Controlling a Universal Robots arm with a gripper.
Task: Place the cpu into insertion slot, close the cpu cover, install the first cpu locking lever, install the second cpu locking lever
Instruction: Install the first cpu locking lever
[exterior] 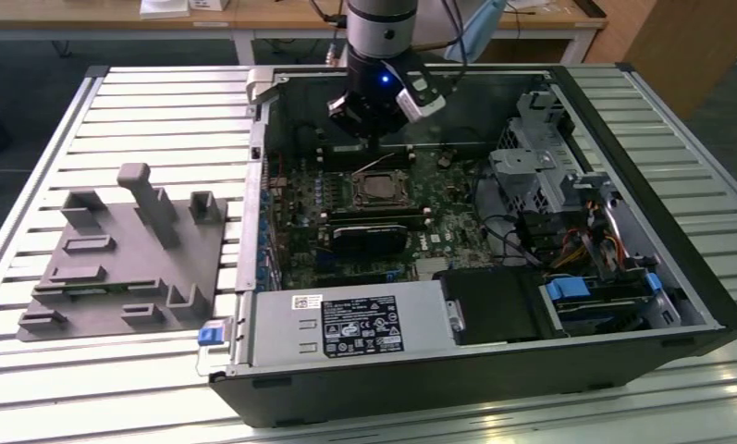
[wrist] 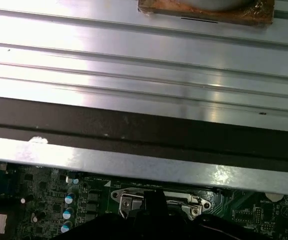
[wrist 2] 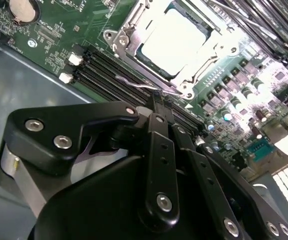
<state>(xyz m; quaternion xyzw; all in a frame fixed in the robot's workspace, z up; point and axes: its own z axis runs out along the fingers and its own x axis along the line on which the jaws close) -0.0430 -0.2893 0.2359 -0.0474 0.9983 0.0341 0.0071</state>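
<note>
Second wrist view: the black gripper (wrist 2: 156, 100) is seen with its fingers (wrist 2: 160, 150) pressed together, their tip at a thin wire locking lever (wrist 2: 133, 82). Whether it is pinched cannot be told. The lever's long axis runs across the fingers, over long black slots (wrist 2: 96, 75). Just beyond, the pale silvery square cpu (wrist 2: 171, 42) is seated in the black-rimmed insertion slot (wrist 2: 153, 62), framed by the silvery metal cpu cover (wrist 2: 126, 42). Open grey case panel (wrist 2: 23, 85) lies behind.
</note>
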